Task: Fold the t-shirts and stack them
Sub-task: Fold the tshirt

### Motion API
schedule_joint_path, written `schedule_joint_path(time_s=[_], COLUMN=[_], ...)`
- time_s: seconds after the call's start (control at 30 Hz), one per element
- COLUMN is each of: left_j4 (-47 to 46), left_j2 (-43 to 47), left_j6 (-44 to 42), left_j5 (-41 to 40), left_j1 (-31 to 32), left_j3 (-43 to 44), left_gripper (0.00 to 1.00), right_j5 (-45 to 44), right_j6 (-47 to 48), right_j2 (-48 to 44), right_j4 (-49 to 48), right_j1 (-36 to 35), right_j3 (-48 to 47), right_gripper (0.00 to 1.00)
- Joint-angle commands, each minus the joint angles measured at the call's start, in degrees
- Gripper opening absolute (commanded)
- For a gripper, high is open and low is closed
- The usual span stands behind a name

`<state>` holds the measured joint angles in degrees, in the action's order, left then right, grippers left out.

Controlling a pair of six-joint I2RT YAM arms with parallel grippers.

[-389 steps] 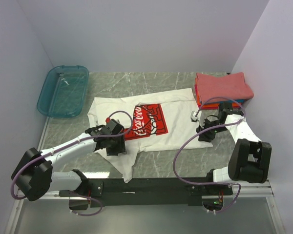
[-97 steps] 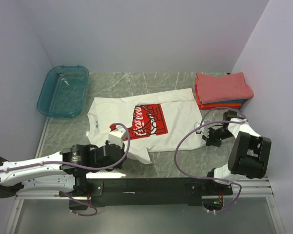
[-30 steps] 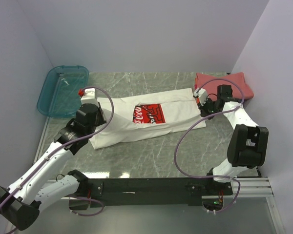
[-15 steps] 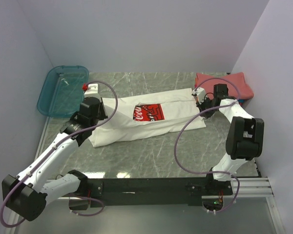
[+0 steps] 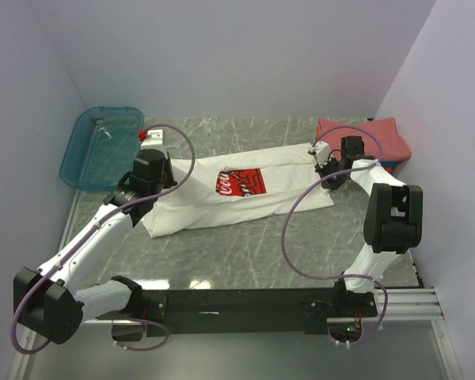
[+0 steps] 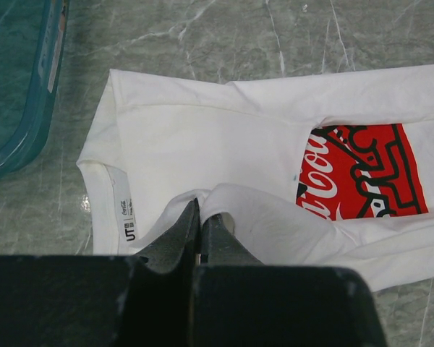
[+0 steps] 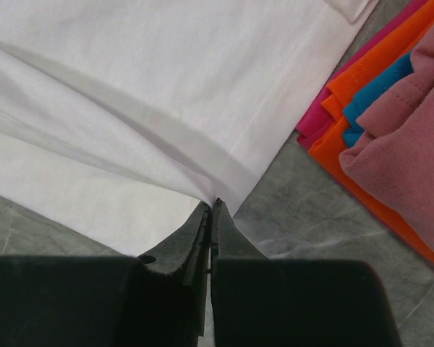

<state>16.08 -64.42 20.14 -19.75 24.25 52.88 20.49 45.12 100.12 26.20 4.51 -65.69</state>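
A white t-shirt [image 5: 237, 198] with a red square chest print [image 6: 362, 170] lies doubled lengthwise across the middle of the table. My left gripper [image 5: 157, 188] is at its collar end, shut on a raised fold of white fabric [image 6: 200, 204] beside the neck label. At the hem end my right gripper [image 5: 331, 174] is shut on the white edge [image 7: 214, 204]. Folded t-shirts [image 5: 364, 138] are stacked at the back right, with a coral-red one [image 7: 412, 144] on top and blue [image 7: 380, 87] and orange [image 7: 362, 72] ones below.
A teal plastic bin [image 5: 101, 146] stands at the back left, close to the left gripper. White walls close in the table on the left, back and right. The stack lies just right of the right gripper.
Both grippers have carried the white t-shirt's near edge back over its far half, and in the last second they moved a little farther back. Both have closed.
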Motion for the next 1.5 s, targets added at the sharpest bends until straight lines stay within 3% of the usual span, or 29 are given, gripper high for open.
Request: schedule_joint_path(time_s=[0.0, 0.2, 0.27, 0.4, 0.63, 1.47], left_j4=[-3.3, -3.8, -3.9, -4.0, -4.6, -3.6], left_j2=[-0.3, -1.7, -2.3, -4.2, -9.0, -23.4], left_j6=[-1.5, -1.9, -2.1, -2.7, -3.5, -7.7], left_j5=[1.1, 1.6, 1.7, 2.1, 2.7, 4.7], left_j1=[-0.6, -1.0, -1.3, -1.7, -2.5, -4.1], left_j3=[3.5, 4.3, 4.5, 5.9, 8.7, 18.8], left_gripper=[0.00, 0.00, 0.00, 0.00, 0.00, 0.00], right_j5=[-1.1, -1.8, -2.2, -1.6, 1.9, 9.8], right_j6=[-1.3, -2.7, -3.5, -5.0, -6.4, -6.1], right_j2=[0.4, 0.4, 0.1, -1.8, -7.8, -14.6], right_j4=[-2.8, -4.7, -5.1, -5.7, -5.6, -3.0], right_j1=[-0.6, -0.7, -0.7, -0.7, -0.7, -0.6], right_j3=[-2.2, -2.0, -1.9, -0.9, 2.1, 8.3], right_gripper=[0.03, 0.06, 0.21, 0.36, 0.37, 0.38])
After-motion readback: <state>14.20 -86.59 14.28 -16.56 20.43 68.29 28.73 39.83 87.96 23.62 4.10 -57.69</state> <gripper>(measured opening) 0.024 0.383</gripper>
